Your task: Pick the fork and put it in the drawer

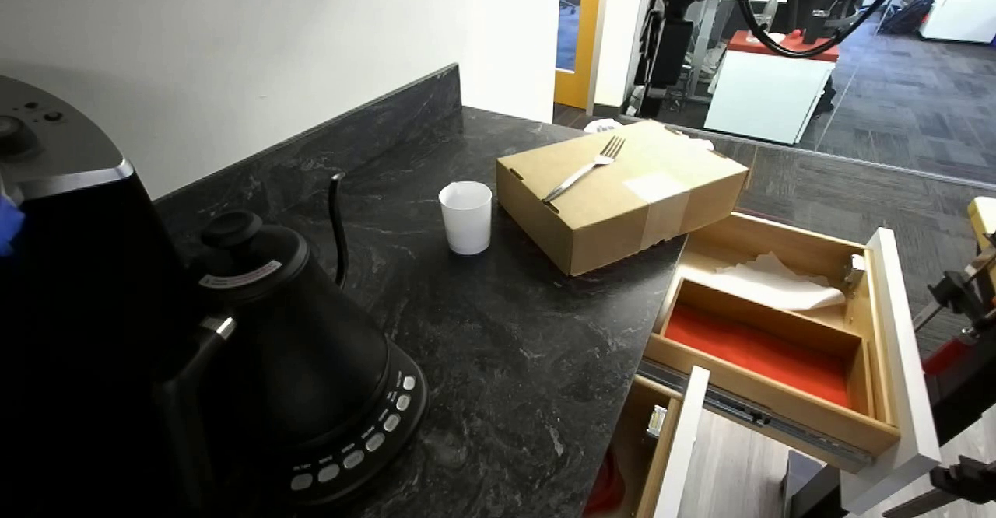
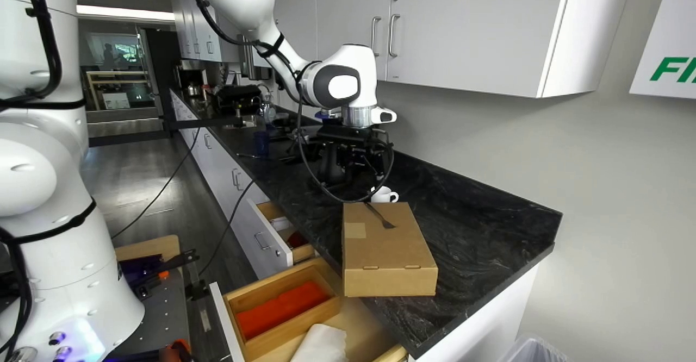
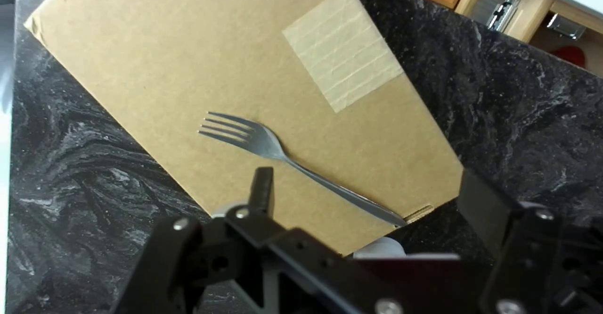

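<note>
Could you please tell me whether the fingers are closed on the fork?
No, in the wrist view the fingers stand wide apart, and the fork lies on the cardboard box.

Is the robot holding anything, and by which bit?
Nothing is held: the gripper is open, and the fork lies on the cardboard box.

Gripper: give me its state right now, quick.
Gripper: open, holding nothing; the fork lies on the cardboard box.

Pale cabinets [image 2: 467, 30] and wall [image 2: 609, 188] above dark, veined counter [image 2: 484, 237]
</note>
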Robot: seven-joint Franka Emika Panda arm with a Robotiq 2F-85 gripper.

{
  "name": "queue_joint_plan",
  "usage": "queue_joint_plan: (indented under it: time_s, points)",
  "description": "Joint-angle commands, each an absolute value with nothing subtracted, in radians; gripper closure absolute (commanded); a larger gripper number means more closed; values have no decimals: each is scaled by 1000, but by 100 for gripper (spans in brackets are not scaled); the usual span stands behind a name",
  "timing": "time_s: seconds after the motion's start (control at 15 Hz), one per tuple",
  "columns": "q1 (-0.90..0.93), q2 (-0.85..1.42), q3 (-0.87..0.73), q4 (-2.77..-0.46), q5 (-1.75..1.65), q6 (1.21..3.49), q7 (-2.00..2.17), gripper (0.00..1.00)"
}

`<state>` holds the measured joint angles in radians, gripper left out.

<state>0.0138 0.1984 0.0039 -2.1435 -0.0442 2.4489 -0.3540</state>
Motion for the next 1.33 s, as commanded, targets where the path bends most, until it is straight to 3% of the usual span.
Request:
queue_joint_plan:
  time_s: [0.0,1.0,1.27]
  points:
    - [-12,181,16,-2187,-78,2478,-440,0]
    - [-8,185,20,-2212,-281,2439,-739,0]
    - [-29,159,53,-2245,-206,2450,-1017,0]
